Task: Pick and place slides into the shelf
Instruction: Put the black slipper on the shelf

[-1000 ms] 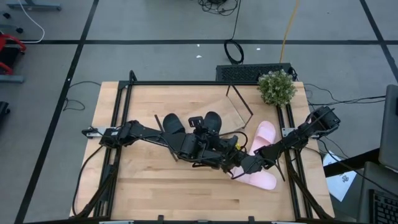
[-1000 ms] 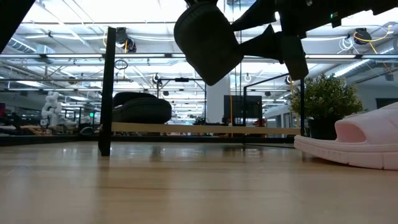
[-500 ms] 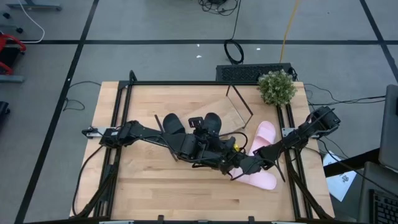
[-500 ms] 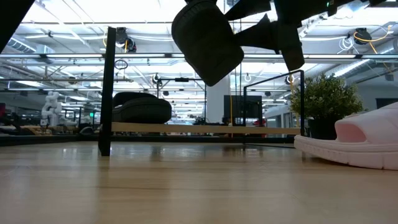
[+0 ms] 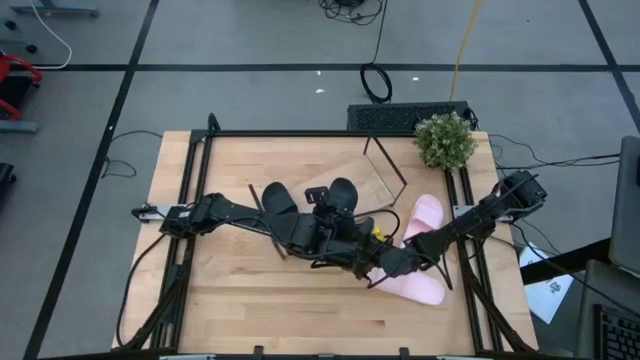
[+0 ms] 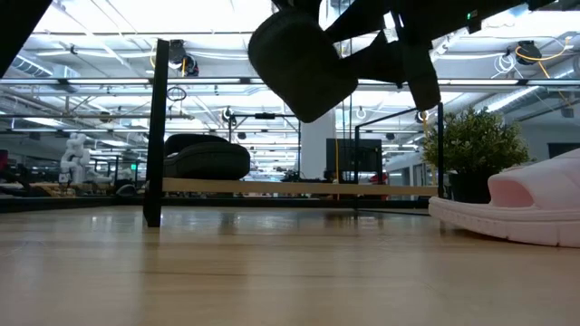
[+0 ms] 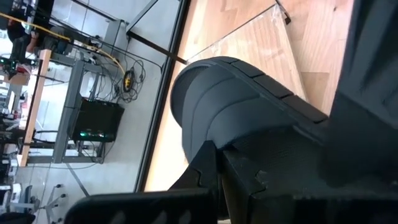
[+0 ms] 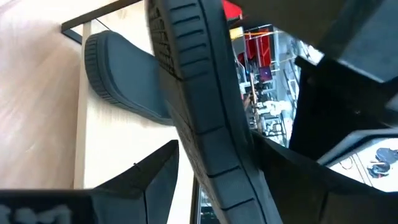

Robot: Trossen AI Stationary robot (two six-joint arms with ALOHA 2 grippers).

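Note:
A matte black slide (image 6: pixel 299 63) (image 5: pixel 342 192) hangs in the air over the table's middle, its end showing past my left arm. My left gripper (image 5: pixel 345 238) is shut on it. My right gripper (image 5: pixel 385 262) is open; its fingers stand on either side of the slide's sole edge (image 8: pixel 208 130), and a pale gap shows beside one finger (image 8: pixel 149 177). The second black slide (image 5: pixel 278 197) lies sole-down on the shelf's board (image 6: pixel 272 187). Two pale pink slides (image 5: pixel 422 215) (image 5: pixel 420 287) lie on the table at the right. My left gripper holds the black slide by the edge of its wide strap (image 7: pixel 236 106), with one finger (image 7: pixel 205 177) against it. The other finger's contact is hidden by the slide. The slide is lifted clear of the table and tilted.
A potted plant (image 5: pixel 444 140) stands at the far right corner, next to the shelf's black frame (image 5: pixel 385 165). The pink slide (image 6: pixel 526 208) lies close under my right arm. Bare tabletop (image 5: pixel 250 290) lies toward the near left.
My right gripper has moved a little toward the table's left, closer to the held black slide. The slide has shifted slightly up and left in the low view and tipped a bit.

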